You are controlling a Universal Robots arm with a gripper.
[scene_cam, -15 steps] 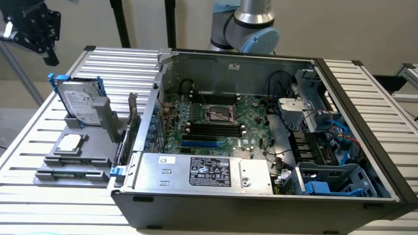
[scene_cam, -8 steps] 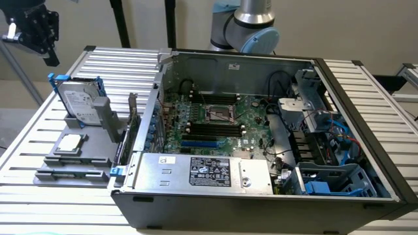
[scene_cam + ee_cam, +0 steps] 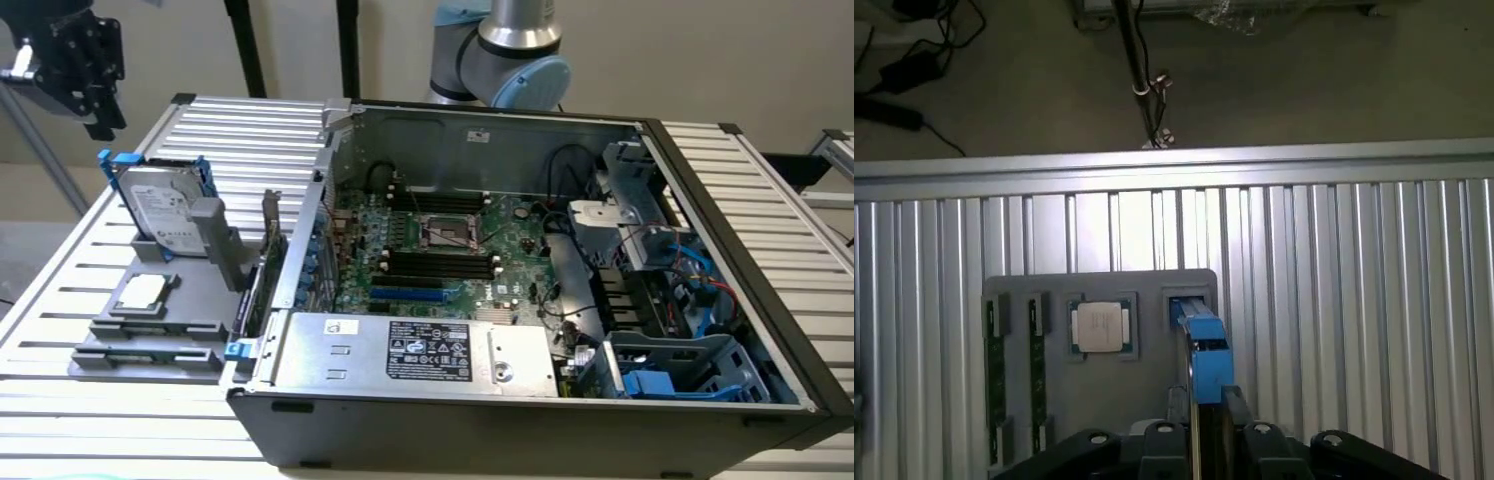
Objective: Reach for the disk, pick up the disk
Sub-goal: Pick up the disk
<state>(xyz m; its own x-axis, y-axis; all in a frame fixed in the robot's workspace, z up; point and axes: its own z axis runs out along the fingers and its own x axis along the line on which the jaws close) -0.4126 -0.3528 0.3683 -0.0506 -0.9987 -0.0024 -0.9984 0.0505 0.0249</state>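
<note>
- Slatted metal table (image 3: 240, 130) carries everything you are working over; in the wrist view a bare floor with loose cables lies beyond its edge.
- Your gripper (image 3: 96, 112) hangs in the upper left corner of the exterior frame, clear of everything. You cannot tell from these views whether it is wide or narrow, and it holds nothing.
- Nearest to it is the disk (image 3: 167, 210), lower in the frame and apart from it. The disk stands upright on its edge, label showing, blue carrier around it.
- The disk sits in a slot of the grey tray (image 3: 147, 345) at the left of the exterior frame. From the wrist camera you see the disk edge-on.
- On the same tray, just beside the disk, lies the small square chip (image 3: 144, 292).
- Right of the tray, the open computer case (image 3: 534, 430) fills the centre and right, with its motherboard (image 3: 441, 250) and a silver box (image 3: 427, 355) along the near side.
</note>
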